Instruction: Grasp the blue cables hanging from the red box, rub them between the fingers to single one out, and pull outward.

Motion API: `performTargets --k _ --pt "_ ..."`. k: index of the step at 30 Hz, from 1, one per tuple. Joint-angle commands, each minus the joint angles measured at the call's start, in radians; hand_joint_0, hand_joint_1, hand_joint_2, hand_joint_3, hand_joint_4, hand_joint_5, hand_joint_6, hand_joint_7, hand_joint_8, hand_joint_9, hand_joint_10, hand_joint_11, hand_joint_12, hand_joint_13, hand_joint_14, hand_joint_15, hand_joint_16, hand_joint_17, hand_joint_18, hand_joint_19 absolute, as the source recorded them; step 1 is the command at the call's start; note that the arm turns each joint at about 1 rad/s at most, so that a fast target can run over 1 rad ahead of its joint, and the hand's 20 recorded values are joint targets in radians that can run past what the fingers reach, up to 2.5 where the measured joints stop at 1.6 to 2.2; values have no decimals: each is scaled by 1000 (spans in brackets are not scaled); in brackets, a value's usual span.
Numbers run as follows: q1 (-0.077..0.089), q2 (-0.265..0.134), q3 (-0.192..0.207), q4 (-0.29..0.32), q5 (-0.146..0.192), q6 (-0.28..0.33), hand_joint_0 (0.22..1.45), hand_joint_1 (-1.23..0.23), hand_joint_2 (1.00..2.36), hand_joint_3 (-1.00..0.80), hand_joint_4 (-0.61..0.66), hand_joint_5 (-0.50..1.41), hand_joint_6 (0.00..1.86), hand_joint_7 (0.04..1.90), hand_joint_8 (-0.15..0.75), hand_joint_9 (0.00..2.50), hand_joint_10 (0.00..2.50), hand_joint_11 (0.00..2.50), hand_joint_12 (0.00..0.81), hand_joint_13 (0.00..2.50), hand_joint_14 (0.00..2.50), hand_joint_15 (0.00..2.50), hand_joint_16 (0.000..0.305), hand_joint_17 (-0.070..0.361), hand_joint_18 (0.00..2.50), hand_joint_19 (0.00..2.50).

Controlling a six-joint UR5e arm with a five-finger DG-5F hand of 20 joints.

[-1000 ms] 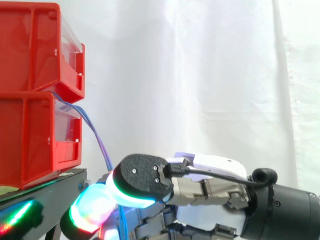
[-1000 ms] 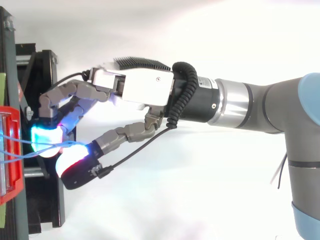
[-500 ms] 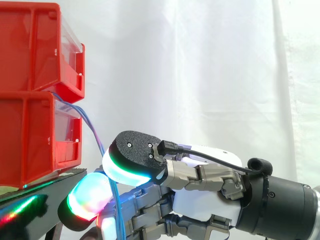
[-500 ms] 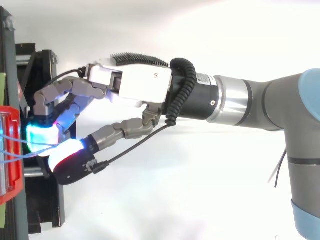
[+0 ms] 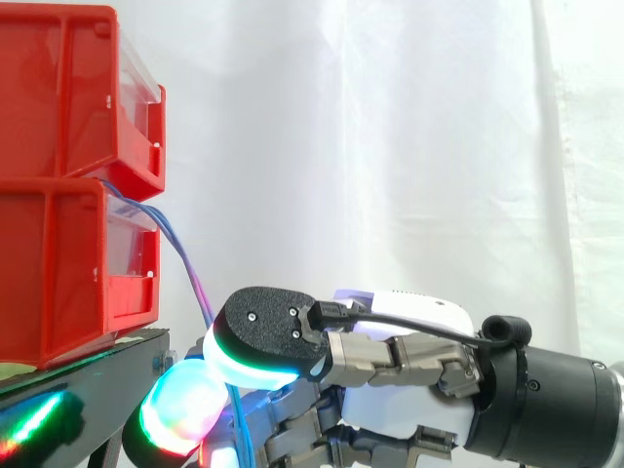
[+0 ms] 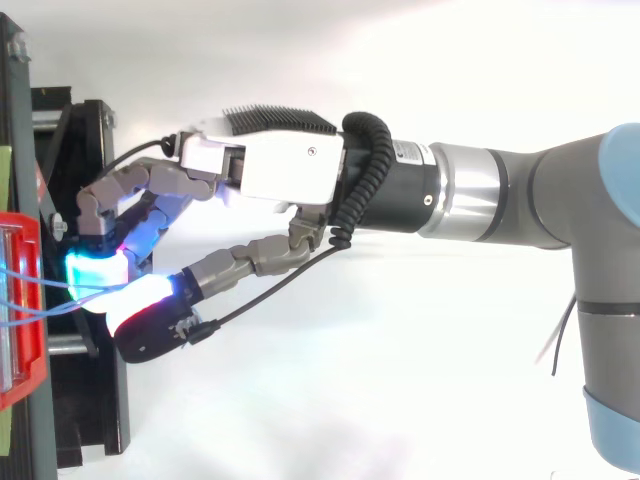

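Two red bins (image 5: 68,195) are stacked on a black stand (image 5: 88,375) at the left. Thin blue cables (image 5: 185,258) come out between the bins, hang down and to the right, and run in between the hand's glowing pads. The hand (image 5: 409,390) reaches in from the right, low in the side view. Its thumb pad (image 5: 258,336) presses against a glowing fingertip (image 5: 180,414), with the cables pinched between them, and they drop on below the pinch. From above, the hand (image 6: 290,170) has its curled fingers (image 6: 95,270) close to the red bin (image 6: 20,330).
A white curtain hangs behind everything. The black stand (image 6: 90,420) runs along the left edge in the top view, right under the fingertips. The arm (image 6: 520,200) stretches in from the right over white ground.
The thumb rose and slid left over the fingertip half a second ago, then came back down and right a little. The cables stay pinched between the pads.
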Motion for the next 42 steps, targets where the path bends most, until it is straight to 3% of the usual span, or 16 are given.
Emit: performTargets --k 1,8,17,27,42 --pt "-4 11 0 -6 -16 -15 558 -622 1008 -387 229 -152 785 1065 325 990 19 778 399 816 19 536 60 134 716 632" --pt "-10 26 0 -26 -46 -60 559 -624 1009 -373 233 -152 786 1069 331 987 20 792 400 816 17 535 60 134 715 626" --pt "-19 26 -2 -26 -62 -60 571 -630 1010 -356 227 -152 799 1078 329 997 20 782 397 815 19 532 59 132 717 626" --pt "-31 53 -2 -55 -76 -66 571 -671 1012 -284 258 -175 835 1046 330 980 19 799 400 817 18 535 60 134 725 623" --pt "-50 66 -2 -75 -116 -97 565 -689 1011 -314 260 -185 841 1026 330 947 20 780 401 798 17 540 61 136 716 624"
